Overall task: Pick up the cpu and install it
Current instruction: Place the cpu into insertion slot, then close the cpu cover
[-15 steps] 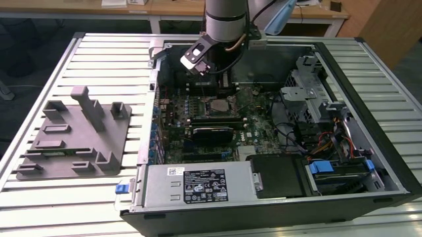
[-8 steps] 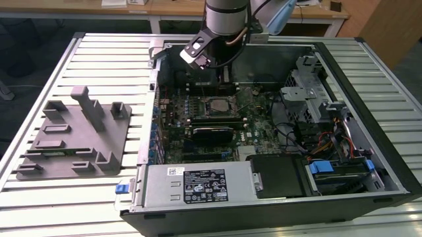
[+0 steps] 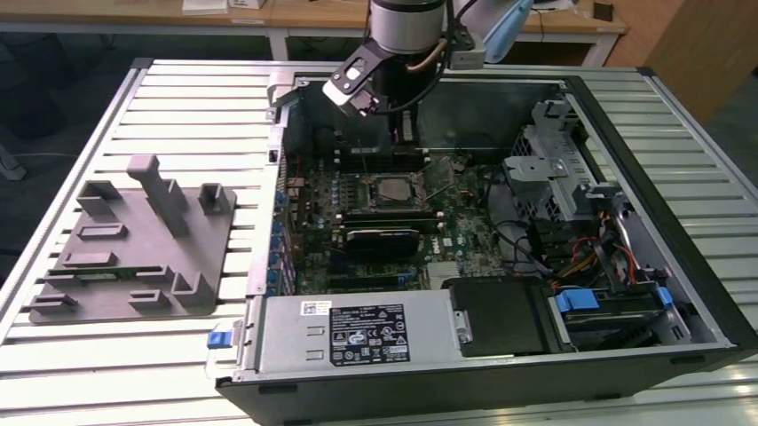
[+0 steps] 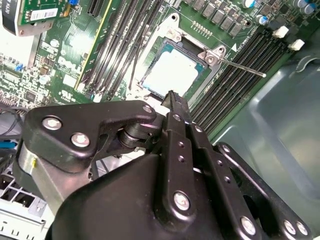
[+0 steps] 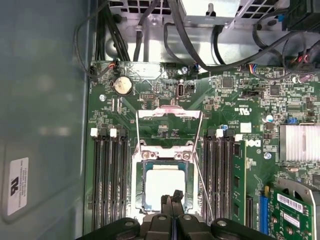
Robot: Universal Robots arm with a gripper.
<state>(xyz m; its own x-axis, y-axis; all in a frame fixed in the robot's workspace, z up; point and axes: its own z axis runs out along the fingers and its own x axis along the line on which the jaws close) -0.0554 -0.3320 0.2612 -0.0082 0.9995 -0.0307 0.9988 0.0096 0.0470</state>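
**One chip in its socket, fingers closed above it**

You have the gripper hanging inside the open computer case, over the far half of the motherboard. In both wrist views its two fingers are pressed together at the tips with nothing between them, and they hold nothing. The tips hover just above the cpu's edge; whether they touch it cannot be told.

The cpu lies flat in the socket frame, silver top up, and looks level within the frame. In the second wrist view the gripper points at the chip from close by. The metal bracket is swung open and stands tilted up at the socket's end, and the thin lever stands free along the socket's side. Memory slots run on both sides of the socket.

On the exterior view's left, close beside the case, you can see the grey plastic tray with its upright posts standing on the slatted table.
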